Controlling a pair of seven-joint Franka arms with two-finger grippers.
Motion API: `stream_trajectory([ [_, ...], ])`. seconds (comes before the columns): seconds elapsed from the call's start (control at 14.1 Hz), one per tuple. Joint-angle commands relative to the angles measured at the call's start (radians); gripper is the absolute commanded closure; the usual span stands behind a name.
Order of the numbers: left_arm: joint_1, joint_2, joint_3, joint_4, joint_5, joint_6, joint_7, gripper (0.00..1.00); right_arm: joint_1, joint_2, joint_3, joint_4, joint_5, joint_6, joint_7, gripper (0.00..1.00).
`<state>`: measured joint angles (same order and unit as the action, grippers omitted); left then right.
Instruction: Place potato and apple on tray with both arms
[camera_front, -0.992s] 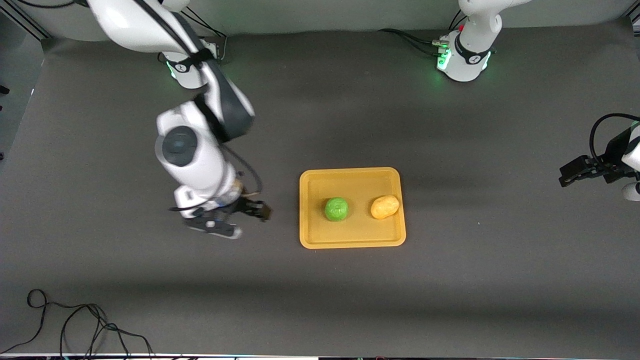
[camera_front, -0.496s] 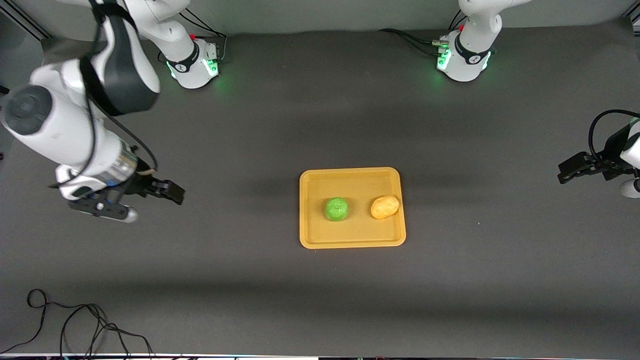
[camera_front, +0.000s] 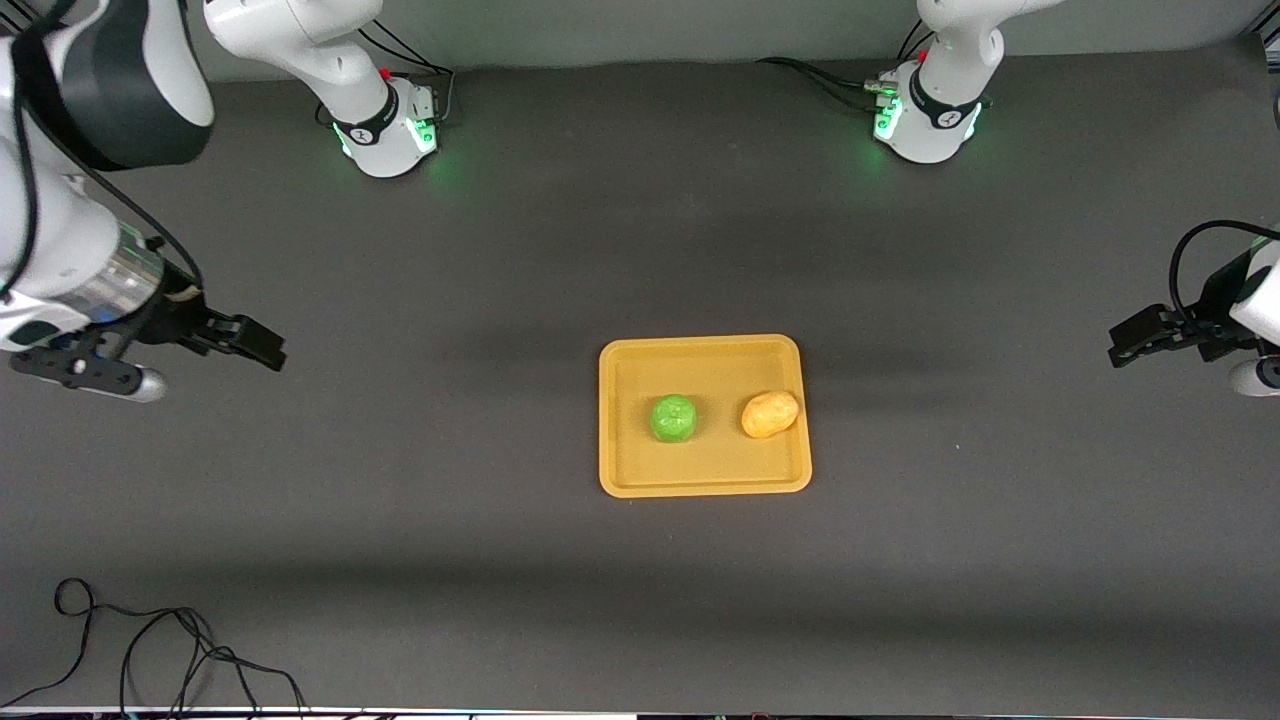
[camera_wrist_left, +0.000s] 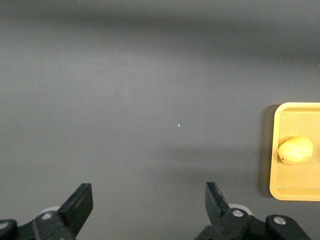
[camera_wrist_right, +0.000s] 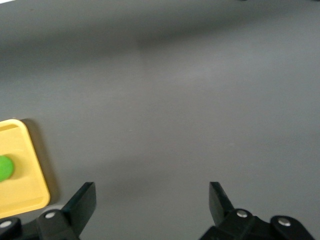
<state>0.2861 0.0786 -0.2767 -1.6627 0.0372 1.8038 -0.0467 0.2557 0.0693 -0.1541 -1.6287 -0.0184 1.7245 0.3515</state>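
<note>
While both arms hang out at the table's ends, I see the flat yellow-orange plastic tray (camera_front: 704, 416) holding the round bright-green toy apple (camera_front: 674, 418) at centre and the lumpy matte potato (camera_front: 769, 413) at its 3 o'clock, apart. My left gripper (camera_front: 1132, 342) and right gripper (camera_front: 255, 344) hover over bare dark mat, fingers spread, holding nothing.

Dark grey matte surface (camera_front: 640, 600) fills the view, faint creases and shadow bands across it. Loose black cable (camera_front: 150, 650) coiled and looping on the surface at the corner nearest the front camera, at the right arm's end, trailing off the near edge. Pale grey wall (camera_front: 650, 25) runs along the top edge.
</note>
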Motion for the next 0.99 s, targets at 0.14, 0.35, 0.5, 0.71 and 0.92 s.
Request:
stream_trajectory([
  [0.14,-0.013,-0.005,0.005,0.001,0.0,-0.015,0.002,0.0,-0.285,-0.063,0.248,0.01,-0.018,-0.049,-0.058,0.0],
  [0.35,-0.013,-0.005,0.005,0.0,0.0,-0.015,0.002,0.0,-0.325,-0.065,0.243,0.012,0.044,-0.045,-0.159,0.0],
  [0.5,-0.013,-0.005,0.005,0.0,0.0,-0.015,0.002,0.0,-0.348,-0.068,0.24,0.009,0.06,-0.051,-0.17,0.0],
  [0.71,-0.013,-0.005,0.005,0.001,0.0,-0.015,0.002,0.0,-0.354,-0.069,0.238,0.006,0.06,-0.051,-0.245,0.0],
  [0.92,-0.013,-0.003,0.005,0.001,0.0,-0.015,0.002,0.0,-0.352,-0.072,0.243,0.004,0.048,-0.069,-0.255,0.0],
])
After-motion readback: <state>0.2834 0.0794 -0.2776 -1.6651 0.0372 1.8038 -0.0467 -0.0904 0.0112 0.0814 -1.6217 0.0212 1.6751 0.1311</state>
